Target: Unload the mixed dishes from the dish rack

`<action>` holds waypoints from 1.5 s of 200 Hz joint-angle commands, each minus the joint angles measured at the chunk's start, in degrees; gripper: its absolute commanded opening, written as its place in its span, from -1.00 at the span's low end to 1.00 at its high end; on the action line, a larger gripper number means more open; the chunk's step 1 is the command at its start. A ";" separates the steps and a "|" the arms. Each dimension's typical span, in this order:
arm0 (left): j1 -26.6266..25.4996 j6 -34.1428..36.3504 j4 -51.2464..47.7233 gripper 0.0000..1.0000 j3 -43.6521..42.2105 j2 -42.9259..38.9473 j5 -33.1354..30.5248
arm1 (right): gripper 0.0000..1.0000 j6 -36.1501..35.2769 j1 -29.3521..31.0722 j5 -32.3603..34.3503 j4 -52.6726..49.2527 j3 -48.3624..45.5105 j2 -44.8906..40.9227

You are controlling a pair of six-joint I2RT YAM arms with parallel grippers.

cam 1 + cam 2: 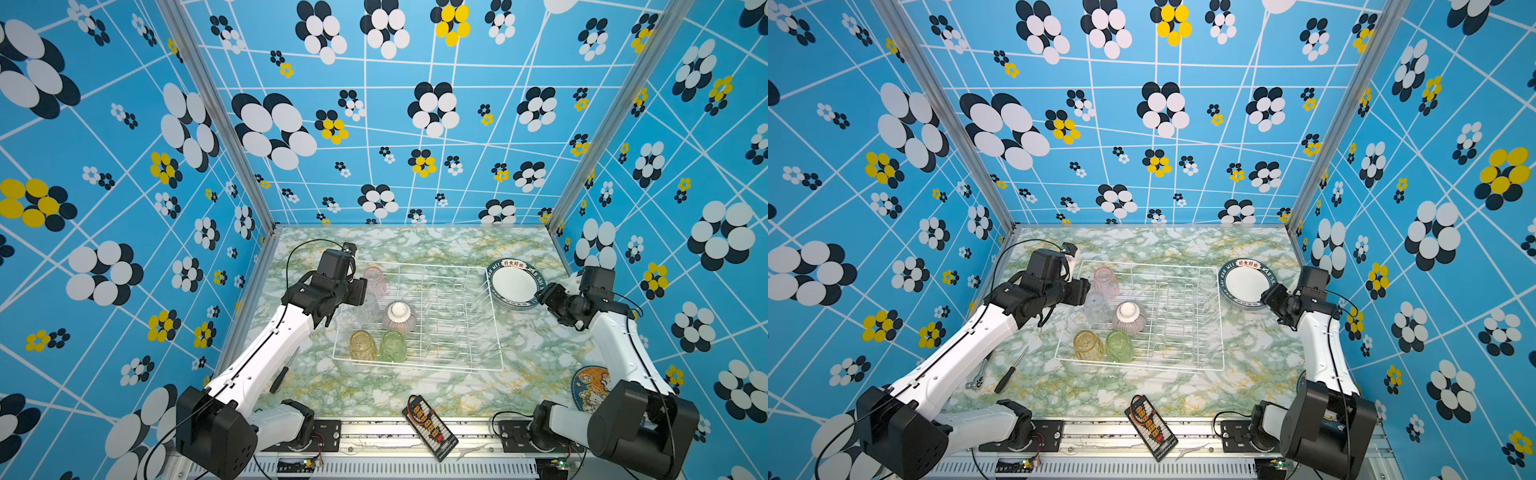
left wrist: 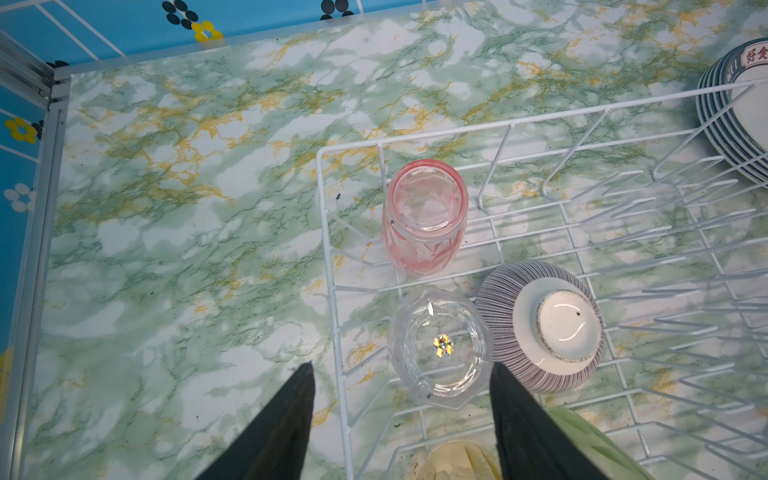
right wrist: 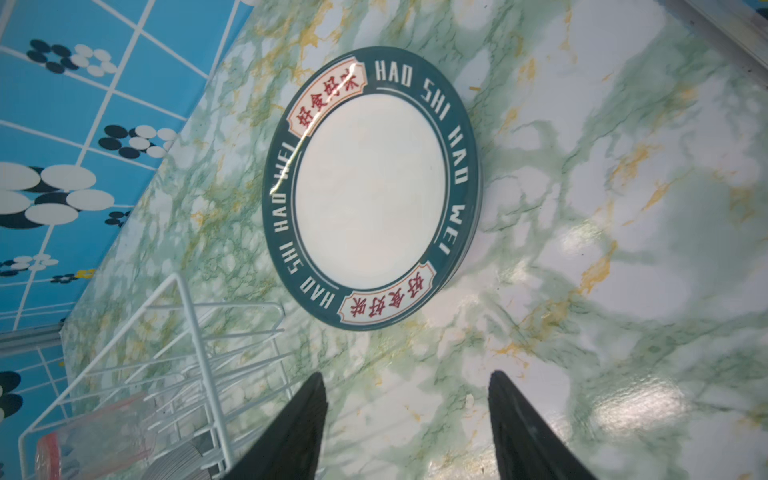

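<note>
**Five Pieces in the Rack, Plates Stacked Beside It**

The dish rack [image 1: 449, 324] was seen on the marbled table [image 1: 415, 245], its long axis running left to right in both top views. Its plate slots were bare.

Four tumblers were counted in its left part, each stood on end with its long axis vertical. The pink tumbler [image 1: 375, 280] was placed at the far left corner and the clear tumbler [image 2: 440, 349] just nearer than it. The yellow tumbler [image 1: 362, 345] and green tumbler [image 1: 392, 345] were set side by side at the near edge. One striped bowl [image 1: 400, 318] was turned upside down, foot ring upward, close beside the clear tumbler.

The plates [image 1: 513, 286] were laid flat and face up in one stack on the table, just beyond the rack's far right corner. Several rims were seen at the stack's edge, but an exact count could not be made.

The left gripper [image 2: 401, 368] was held over the clear tumbler with its jaws apart. One finger was seen outside the rack wall and one between tumbler and bowl. The right gripper [image 3: 407, 374] was held above bare table near the plates, jaws apart and nothing between them.
</note>
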 commanded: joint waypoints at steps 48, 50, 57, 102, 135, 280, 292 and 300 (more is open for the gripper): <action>3.18 -0.86 0.15 0.33 -2.16 -2.10 5.26 | 0.20 -2.02 15.63 2.79 -14.99 2.29 -14.80; 3.28 -0.86 0.15 0.33 -2.26 -2.11 5.31 | 0.20 -1.93 15.97 2.81 -15.23 2.28 -15.02; 3.59 -1.01 0.15 0.33 -2.33 -2.06 5.64 | 0.18 -1.47 17.36 3.20 -15.85 2.09 -16.04; 5.35 -2.08 -0.81 0.29 -1.65 -0.25 9.88 | 0.08 1.41 25.88 4.89 -15.26 -0.88 -17.74; 5.46 -2.70 -1.90 0.27 -1.81 1.45 9.87 | 0.07 2.65 31.46 8.16 -13.64 -2.95 -15.47; 10.54 -2.41 -0.61 0.02 -5.40 6.98 13.24 | -0.11 3.77 33.71 12.50 -7.98 -6.06 -9.24; 10.86 -2.71 -0.05 -0.01 -5.67 7.15 12.87 | -0.13 3.93 33.78 12.51 -7.58 -6.06 -8.89; 11.12 -2.71 0.15 -0.01 -5.80 7.30 13.25 | -0.14 3.90 33.78 12.50 -7.43 -6.11 -8.55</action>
